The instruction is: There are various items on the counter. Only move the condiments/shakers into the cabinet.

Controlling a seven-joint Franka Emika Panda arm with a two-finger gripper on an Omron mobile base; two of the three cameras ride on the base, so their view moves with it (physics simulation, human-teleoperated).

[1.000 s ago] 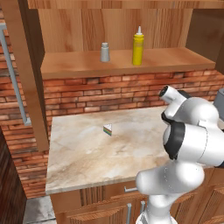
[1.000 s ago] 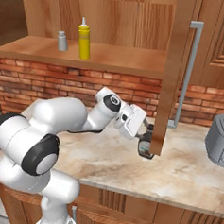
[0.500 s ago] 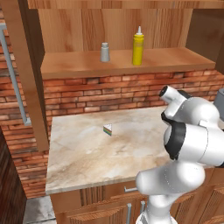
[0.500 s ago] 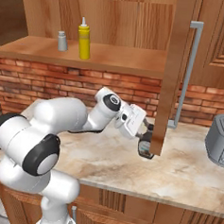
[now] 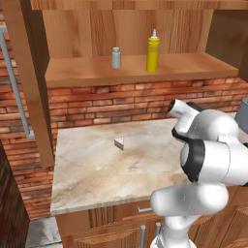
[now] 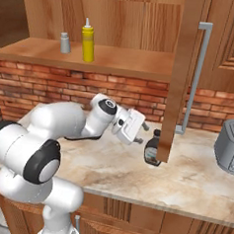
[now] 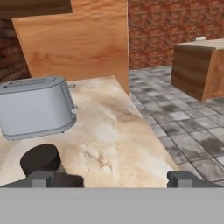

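Tool [image 7: 109, 178] gapes wide beside the dark bottle [image 6: 152, 147], whose right half seems hidden behind the cabinet door [image 6: 180, 69].

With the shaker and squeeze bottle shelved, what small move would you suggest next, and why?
Probably ease the open gripper around the dark bottle, then close. The bottle stands on the counter beside the gripper, unheld.

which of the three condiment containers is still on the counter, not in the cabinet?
The dark bottle, standing on the counter beside the open gripper. The yellow squeeze bottle and grey shaker stand on the cabinet shelf.
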